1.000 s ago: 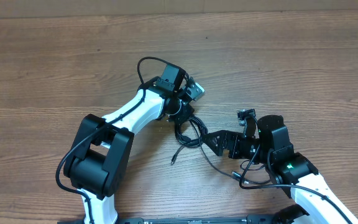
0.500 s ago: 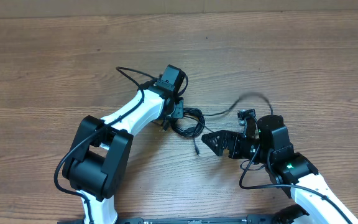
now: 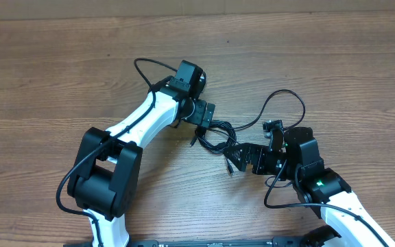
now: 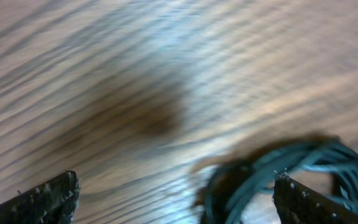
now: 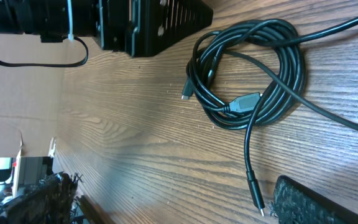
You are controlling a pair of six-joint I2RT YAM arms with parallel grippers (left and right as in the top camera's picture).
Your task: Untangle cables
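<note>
Best to pin the coiled cables (image 3: 214, 134), lying just off centre of the desk (image 3: 60, 62) toward five o'clock, with one side and draw a single free plug end (image 5: 253, 193) away slowly, never grabbing the whole loop. Left gripper (image 3: 203, 114) poised at the coil's ten o'clock, jaws spread wide, empty; right gripper (image 3: 242, 156) raised at its four o'clock, jaws likewise apart, holding nothing.

Left wrist view is blurred throughout; the cables (image 4: 309, 158) smear at five o'clock, cut off by the lower edge, individually indistinct.
</note>
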